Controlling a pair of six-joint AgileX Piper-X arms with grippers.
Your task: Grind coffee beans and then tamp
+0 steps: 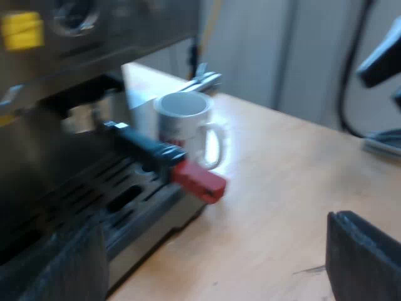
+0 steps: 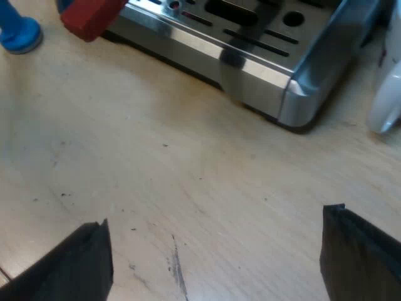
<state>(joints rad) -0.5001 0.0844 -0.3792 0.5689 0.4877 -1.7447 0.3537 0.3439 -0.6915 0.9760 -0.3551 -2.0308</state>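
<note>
The metal holder's dark handle (image 1: 145,147) sticks out from the espresso machine's front (image 1: 56,75), ending in a red tip (image 1: 199,181) over the drip tray (image 1: 119,207). A white mug (image 1: 185,125) stands on the wooden table just beyond that handle. My left gripper (image 1: 216,260) is open, short of the red tip, with nothing between its fingers (image 1: 360,260). My right gripper (image 2: 216,257) is open above bare table, facing the drip tray's edge (image 2: 250,75). The red tip (image 2: 91,15) and a blue tamper (image 2: 19,31) lie past it.
A yellow label (image 1: 22,30) and a round dial (image 1: 75,15) mark the machine's face. A metal object lies behind the mug. A white object (image 2: 387,94) stands by the tray's corner. A dark arm part (image 1: 382,59) and black cable (image 1: 351,75) hang over the table's far side.
</note>
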